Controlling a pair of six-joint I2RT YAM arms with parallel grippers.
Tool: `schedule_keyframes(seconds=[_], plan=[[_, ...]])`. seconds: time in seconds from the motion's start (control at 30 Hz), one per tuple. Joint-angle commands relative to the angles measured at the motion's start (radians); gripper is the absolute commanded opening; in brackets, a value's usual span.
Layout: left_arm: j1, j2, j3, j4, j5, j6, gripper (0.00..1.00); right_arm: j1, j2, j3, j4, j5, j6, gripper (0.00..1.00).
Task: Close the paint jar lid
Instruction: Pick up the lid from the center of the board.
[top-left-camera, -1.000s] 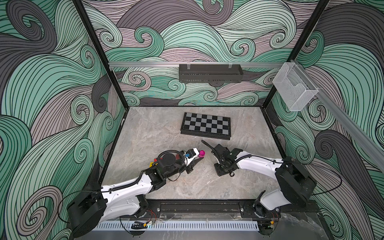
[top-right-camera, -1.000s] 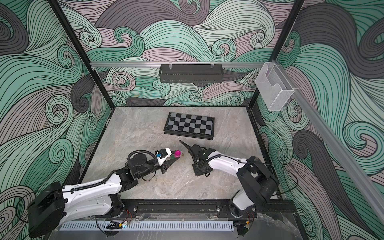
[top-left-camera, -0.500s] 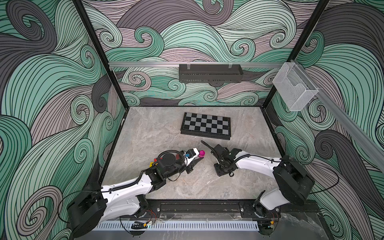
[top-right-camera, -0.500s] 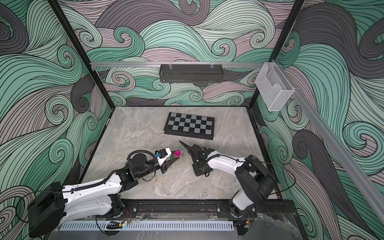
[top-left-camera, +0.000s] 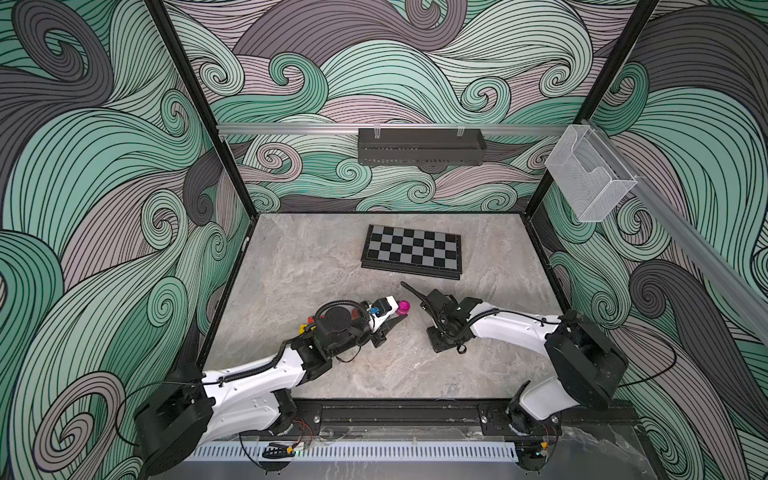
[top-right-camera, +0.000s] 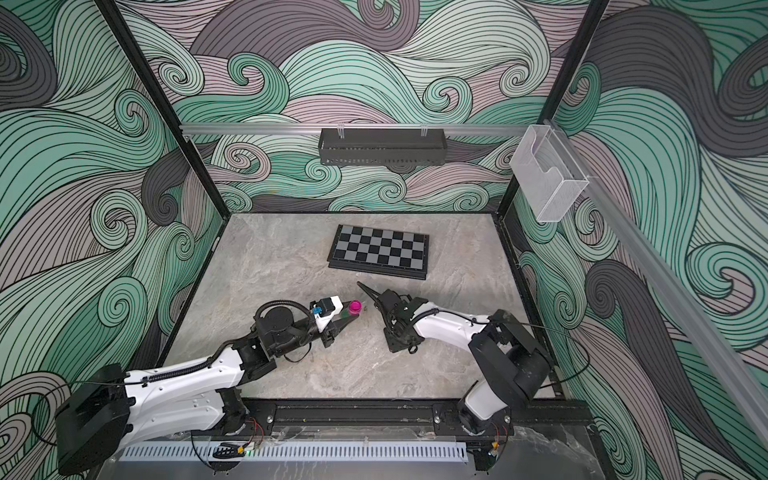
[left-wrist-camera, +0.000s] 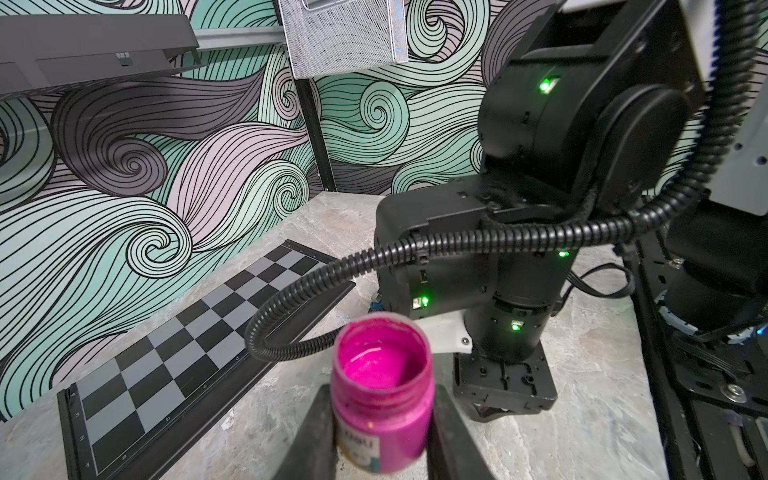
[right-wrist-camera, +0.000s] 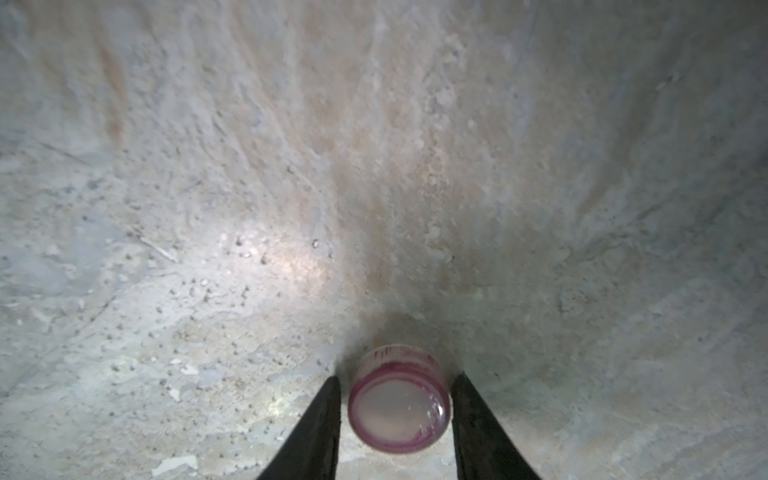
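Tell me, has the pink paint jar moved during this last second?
No. In both top views the pink paint jar keeps the same gap from the chessboard's near edge, clamped in the left gripper.

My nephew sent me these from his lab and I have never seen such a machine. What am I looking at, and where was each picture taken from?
It is a robot with a left arm and a right arm fixed at a table's near edge. The two wide pictures come from one camera head above; the two close-ups from cameras on the wrists. A chessboard lies on the table. The left fingers clamp an open jar of pink paint. The right fingers stand either side of its lid, which seems to lie on the table; a thin gap shows, so it does not look gripped.
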Motion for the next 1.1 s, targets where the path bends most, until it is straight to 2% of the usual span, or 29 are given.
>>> schedule_keyframes(seconds=[0.0, 0.57, 0.83, 1.07], plan=[[0.0, 0.0, 0.005, 0.027, 0.0, -0.006, 0.12, 0.008, 0.026, 0.019, 0.034, 0.023, 0.015, 0.46], [0.001, 0.002, 0.004, 0.023, 0.0, -0.004, 0.12, 0.015, 0.006, 0.028, 0.03, 0.018, 0.007, 0.31], [0.0, -0.011, -0.004, -0.004, 0.034, 0.008, 0.12, 0.011, -0.174, 0.074, -0.034, -0.028, -0.073, 0.29], [0.001, -0.022, 0.001, -0.052, 0.093, 0.027, 0.11, -0.005, -0.365, 0.157, -0.113, -0.162, -0.169, 0.28]])
